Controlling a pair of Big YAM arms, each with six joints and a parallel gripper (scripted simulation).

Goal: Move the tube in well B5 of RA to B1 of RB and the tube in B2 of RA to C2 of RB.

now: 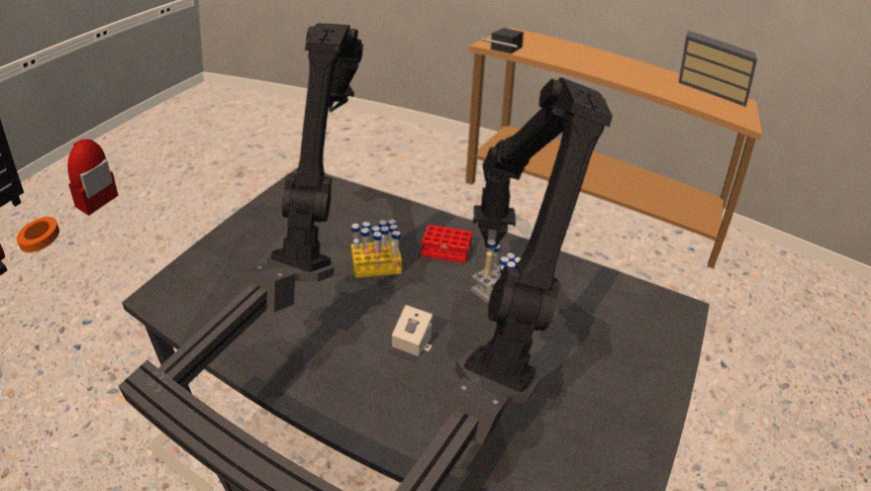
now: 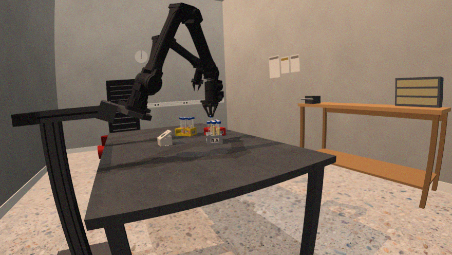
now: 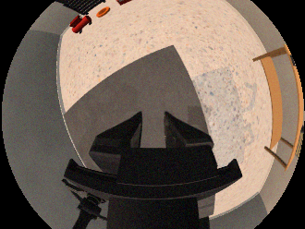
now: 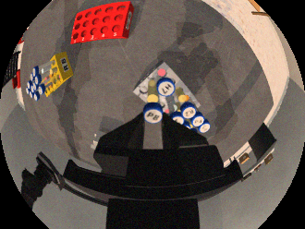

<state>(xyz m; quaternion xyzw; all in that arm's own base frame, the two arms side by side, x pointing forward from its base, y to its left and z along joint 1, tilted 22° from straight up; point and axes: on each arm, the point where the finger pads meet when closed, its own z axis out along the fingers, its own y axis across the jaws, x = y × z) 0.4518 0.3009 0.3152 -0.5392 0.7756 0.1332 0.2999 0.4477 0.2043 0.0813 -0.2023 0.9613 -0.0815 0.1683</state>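
Nearest, the cream button box (image 1: 407, 342) (image 2: 165, 140) stands on the bench (image 1: 341, 378) (image 2: 202, 170), its lamp apparently dark, so a press on DONE looks like a job for the very end. Beyond it the grey rack RA (image 1: 481, 290) (image 2: 214, 140) (image 4: 152, 74) sits beneath the right claw (image 1: 491, 238) (image 2: 210, 115) (image 4: 153, 115), which is clenched on a blue-capped tube (image 1: 488, 260) (image 2: 210, 116) (image 4: 152, 114), upright and higher than its neighbours. I take it for another tube, being lowered into RA, though I cannot tell which well it comes from, nor whether its foot is fully out. If the foot is already inside, a sideways move could tilt the tube or drag RA; even if it is out, a low swing could clip the neighbouring tube (image 1: 497, 258) (image 4: 165, 87). The grip is up at the cap, so a knock could make the tube swing or slip.

Farther off, the red rack (image 1: 445, 250) (image 2: 207, 129) (image 4: 129, 20) lies between RA and yellow RB (image 1: 374, 268) (image 2: 181, 133) (image 4: 66, 67); a mix-up there would be costly. RB already carries many tubes, so a slightly off-line descent may catch a cap or the wrong well. The left claw (image 1: 333, 108) (image 2: 196, 89) (image 3: 152, 113) hangs high, parted and holding nothing
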